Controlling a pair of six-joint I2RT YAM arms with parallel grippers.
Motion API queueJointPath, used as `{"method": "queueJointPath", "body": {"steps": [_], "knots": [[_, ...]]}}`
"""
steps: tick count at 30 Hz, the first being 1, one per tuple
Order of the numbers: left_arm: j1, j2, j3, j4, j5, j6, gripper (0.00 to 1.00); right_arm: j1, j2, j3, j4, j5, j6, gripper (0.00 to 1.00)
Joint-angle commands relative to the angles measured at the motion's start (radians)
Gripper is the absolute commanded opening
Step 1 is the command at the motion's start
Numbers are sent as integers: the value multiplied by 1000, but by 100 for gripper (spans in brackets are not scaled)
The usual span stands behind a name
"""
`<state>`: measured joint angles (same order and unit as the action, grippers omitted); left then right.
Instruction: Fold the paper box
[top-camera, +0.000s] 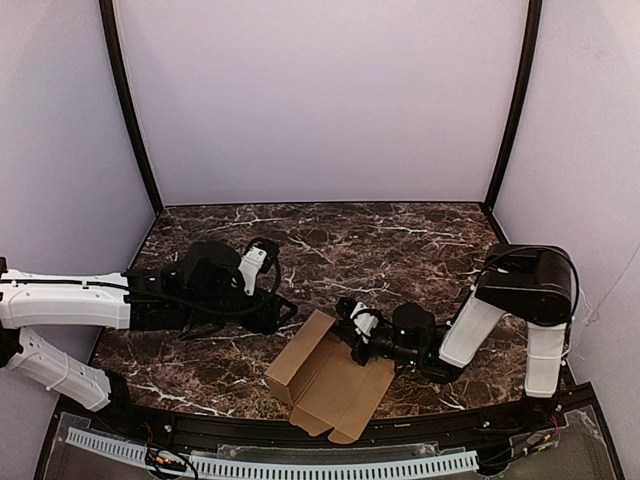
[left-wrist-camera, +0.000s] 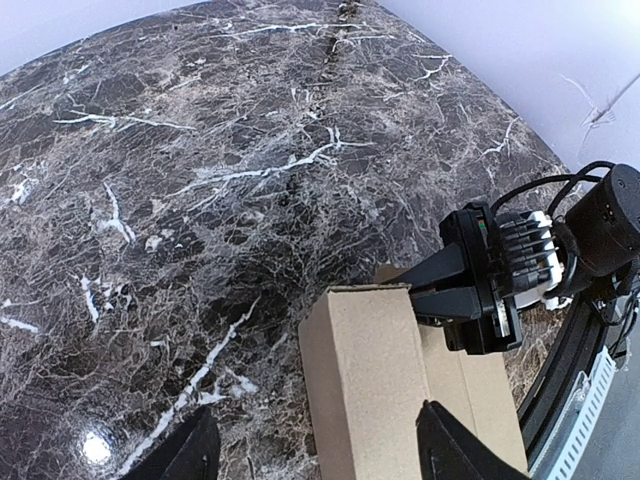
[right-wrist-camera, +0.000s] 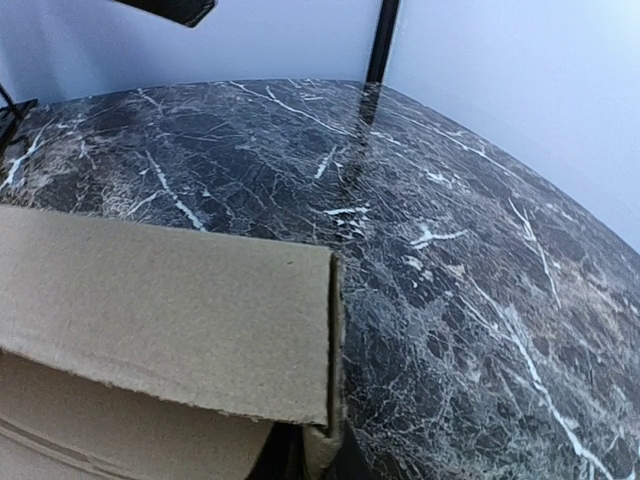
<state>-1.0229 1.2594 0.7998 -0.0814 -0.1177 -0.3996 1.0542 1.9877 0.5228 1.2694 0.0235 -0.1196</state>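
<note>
The paper box (top-camera: 325, 385) is brown cardboard, partly folded, with one raised folded side and flat flaps toward the near table edge. My right gripper (top-camera: 350, 325) is shut on the far end of the folded side; in the right wrist view the cardboard (right-wrist-camera: 170, 320) is pinched between the fingertips (right-wrist-camera: 322, 462). My left gripper (top-camera: 285, 312) is open and empty, just left of the box's far corner. In the left wrist view its fingers (left-wrist-camera: 190, 452) stand wide apart over the box (left-wrist-camera: 390, 390), with my right gripper (left-wrist-camera: 480, 290) beyond it.
The dark marble table (top-camera: 400, 240) is enclosed by pale walls with black corner posts (top-camera: 130, 110). A black rail and white cable chain (top-camera: 300, 465) run along the near edge, close to the box's flaps.
</note>
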Motion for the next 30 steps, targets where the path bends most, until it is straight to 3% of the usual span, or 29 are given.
{"method": "queueJointPath", "body": {"steps": [1, 5, 10, 22, 30], "knots": [[3, -40, -15, -36, -19, 12, 68, 10, -25, 0, -23, 6, -14, 0], [4, -60, -19, -50, -31, 17, 68, 12, -80, 1, -93, -1, -61, 0], [4, -96, -19, -77, -51, 34, 68, 12, -198, 30, -345, -39, -146, 0], [4, -230, -50, -129, -97, 66, 68, -25, -496, 282, -1301, -139, -354, 0], [3, -289, -76, -136, -96, 86, 68, -40, -433, 630, -1975, -116, -504, 0]]}}
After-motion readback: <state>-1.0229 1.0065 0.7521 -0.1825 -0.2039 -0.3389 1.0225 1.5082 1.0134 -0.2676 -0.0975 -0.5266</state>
